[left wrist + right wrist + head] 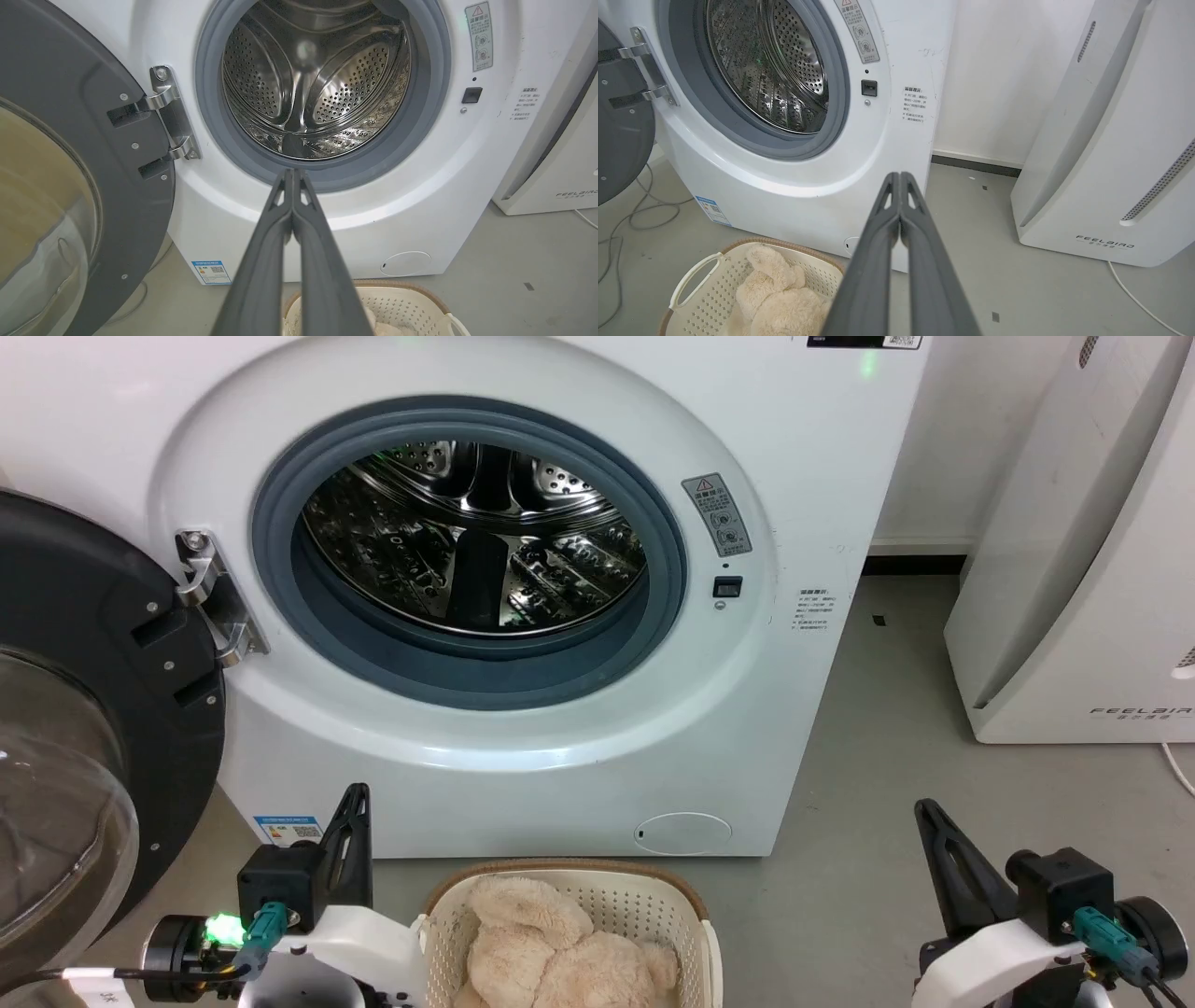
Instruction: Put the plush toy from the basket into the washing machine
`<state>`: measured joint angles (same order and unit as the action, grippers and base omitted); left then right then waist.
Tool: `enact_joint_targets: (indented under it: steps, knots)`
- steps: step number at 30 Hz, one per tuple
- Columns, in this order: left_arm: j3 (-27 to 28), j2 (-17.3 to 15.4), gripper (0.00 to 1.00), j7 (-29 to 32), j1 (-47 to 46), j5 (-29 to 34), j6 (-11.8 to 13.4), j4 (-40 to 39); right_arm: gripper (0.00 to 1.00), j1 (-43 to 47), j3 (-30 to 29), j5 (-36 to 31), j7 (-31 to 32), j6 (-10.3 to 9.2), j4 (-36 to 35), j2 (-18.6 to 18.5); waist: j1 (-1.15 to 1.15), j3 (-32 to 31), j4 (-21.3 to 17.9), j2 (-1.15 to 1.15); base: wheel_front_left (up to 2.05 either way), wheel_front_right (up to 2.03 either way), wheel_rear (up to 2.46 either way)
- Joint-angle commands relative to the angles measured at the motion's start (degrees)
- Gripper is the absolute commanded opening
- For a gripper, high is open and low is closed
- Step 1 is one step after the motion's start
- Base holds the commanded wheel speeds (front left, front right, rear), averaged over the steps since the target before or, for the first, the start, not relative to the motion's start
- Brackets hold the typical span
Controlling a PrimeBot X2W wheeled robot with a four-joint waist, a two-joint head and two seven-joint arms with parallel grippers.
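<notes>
**Plush Toy Lies in the Basket, Washer Door Wide Open**

The plush toy (551,952) lies in the basket (639,905). It is soft and cream, and its fur is shaggy. The basket sits on the grey floor (868,784), just in front of the washing machine (523,784). The basket has a brown rim and lots of little holes in its wall. In the right wrist view, a white handle sticks out from its side.

The washing machine is big and white. Its door (103,644) is swung wide open to the left on a shiny hinge (213,602). The door has a dark frame and round glass. A grey rubber ring (280,569) goes around the round hole. Behind it is the shiny drum (476,551), dotted with small holes.

The left gripper (358,795) is at the lower left, just beside the basket. Its two long dark fingers are pressed together and hold nothing. In the left wrist view, they point up at the bottom of the round hole. The right gripper (924,807) is at the lower right, well apart from the basket, over the floor. Its fingers are pressed together too, with nothing between them. Neither gripper touches the toy.

To the right stands another white machine (1074,616) with grey letters low on its side. A white cord (1134,294) runs over the floor by it. Thin grey cables (630,219) lie on the floor near the open door.
</notes>
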<state>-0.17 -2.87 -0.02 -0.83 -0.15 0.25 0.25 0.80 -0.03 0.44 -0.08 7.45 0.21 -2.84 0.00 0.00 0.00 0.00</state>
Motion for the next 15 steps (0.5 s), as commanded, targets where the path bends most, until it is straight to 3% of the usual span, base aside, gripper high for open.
enact_joint_targets:
  steps: [1,2,3,15]
  knots:
    - [0.17,0.00,0.00,0.02,0.83,0.15,-0.25,-0.25,0.00,-0.80,0.03,-0.44,0.08,0.03,-0.21,-0.04,0.00,0.00,0.00,0.00,0.00,0.00,0.00]
    - [0.17,0.00,0.00,0.02,0.83,0.15,-0.25,-0.25,0.00,-0.80,0.03,-0.44,0.08,0.03,-0.21,-0.04,0.00,0.00,0.00,0.00,0.00,0.00,0.00]
    - [0.17,0.00,1.00,0.02,0.83,0.15,-0.25,-0.25,1.00,-0.80,0.03,-0.44,0.08,0.03,-0.21,-0.04,0.00,0.00,0.00,0.00,0.00,0.00,0.00]
    - [-0.69,0.00,1.00,-1.12,-0.39,-0.50,0.80,0.54,1.00,-0.17,-0.58,1.84,-1.12,0.00,-0.63,0.00,0.00,0.36,-0.03,0.00,0.00,0.00,0.00]
